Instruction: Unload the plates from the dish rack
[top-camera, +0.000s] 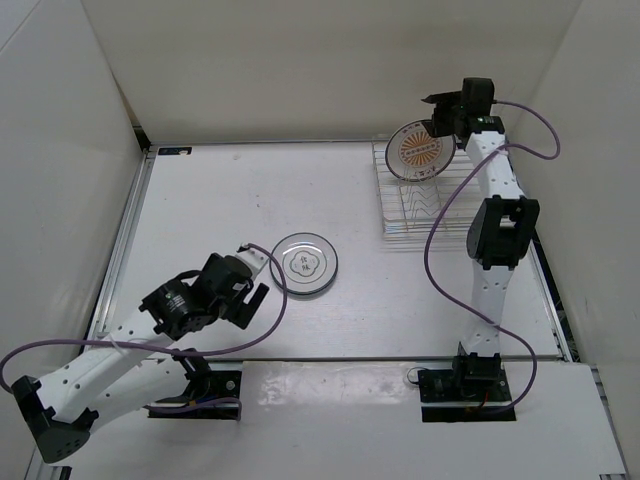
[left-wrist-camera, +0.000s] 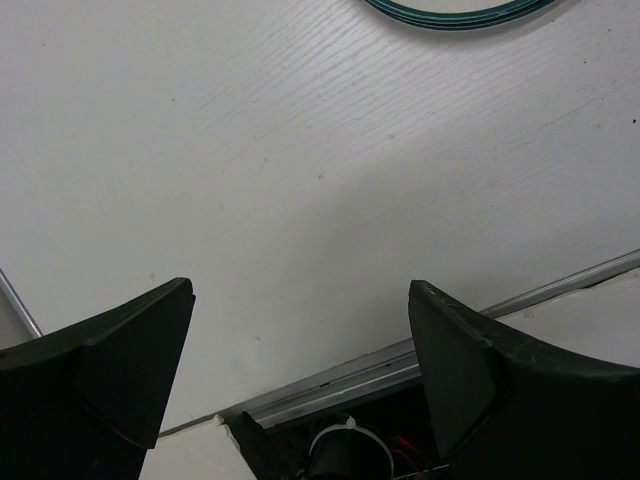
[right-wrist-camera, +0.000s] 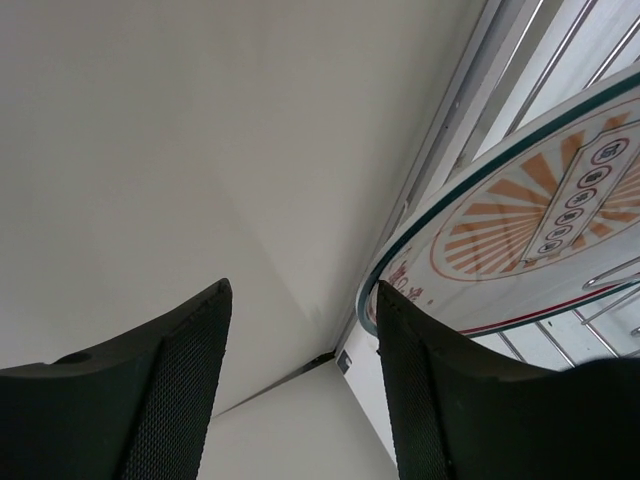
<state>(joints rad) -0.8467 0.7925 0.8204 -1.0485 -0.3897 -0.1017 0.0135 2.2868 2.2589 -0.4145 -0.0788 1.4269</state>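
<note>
The sunburst plate (top-camera: 420, 150) stands on edge at the far end of the dish rack (top-camera: 425, 215), which sits by the far right corner of the tabletop (top-camera: 220, 200). The right gripper (top-camera: 437, 112) hangs at the plate's upper rim. In its wrist view the fingers (right-wrist-camera: 180, 380) are spread, with mostly bare wall (right-wrist-camera: 150, 150) between them. The rim shows only at the inner edge of the right-hand finger, so the gripper pinches nothing that I can see. I cannot tell whether that finger touches the rim.

A dark-outlined plate (top-camera: 303, 263) lies flat near the middle of the tabletop; whether another sits under it I cannot tell. The left gripper (top-camera: 245, 300) sits just beside it, toward the near left corner, spread wide and empty.

The likely trouble is a bad grasp. If the fingers close before both faces of the rim are between them, they may shut on air. One finger may also shove the plate sideways against the wires. The plate looks smooth and thin at the edge, so a shallow pinch could let it swing or slip on the lift. A lift that is not straight up could catch the wavy dividers and drag the light rack along
</note>
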